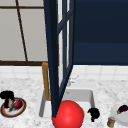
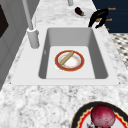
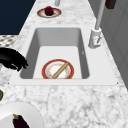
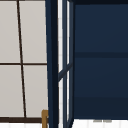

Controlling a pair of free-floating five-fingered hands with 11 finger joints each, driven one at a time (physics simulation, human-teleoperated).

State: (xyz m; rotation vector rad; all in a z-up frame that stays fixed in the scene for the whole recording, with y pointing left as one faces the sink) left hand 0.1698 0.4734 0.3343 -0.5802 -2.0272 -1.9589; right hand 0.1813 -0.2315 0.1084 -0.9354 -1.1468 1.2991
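Nearest to the front camera, a big red ball (image 1: 68, 114) shows in front of the sink's front edge, hiding part of the basin. Just right of it the right robot hand (image 1: 93, 113) hangs over the sink's front right corner, fingers curled downward and open, holding nothing; the right side view shows it (image 3: 12, 59) above the worktop (image 3: 75, 100) just outside the basin's rim. Down in the sink (image 2: 75, 35) lies a red-rimmed plate (image 2: 79, 65) with a pale stick-like piece (image 2: 66, 58) across it, its long axis running diagonally, one end toward the faucet side and the other toward the opposite front corner. At the far left the left robot hand (image 1: 7, 96) hovers over a dark-rimmed plate (image 1: 22, 110), its fingers pointing down beside a dark red round fruit (image 1: 17, 104); whether they grip anything cannot be told. On the right a white plate (image 1: 115, 117) carries an eggplant (image 1: 123, 109), with a small jar (image 1: 110, 122) near it. Farther back stands the faucet (image 3: 96, 35), behind an open dark-blue glass-paned cabinet door.
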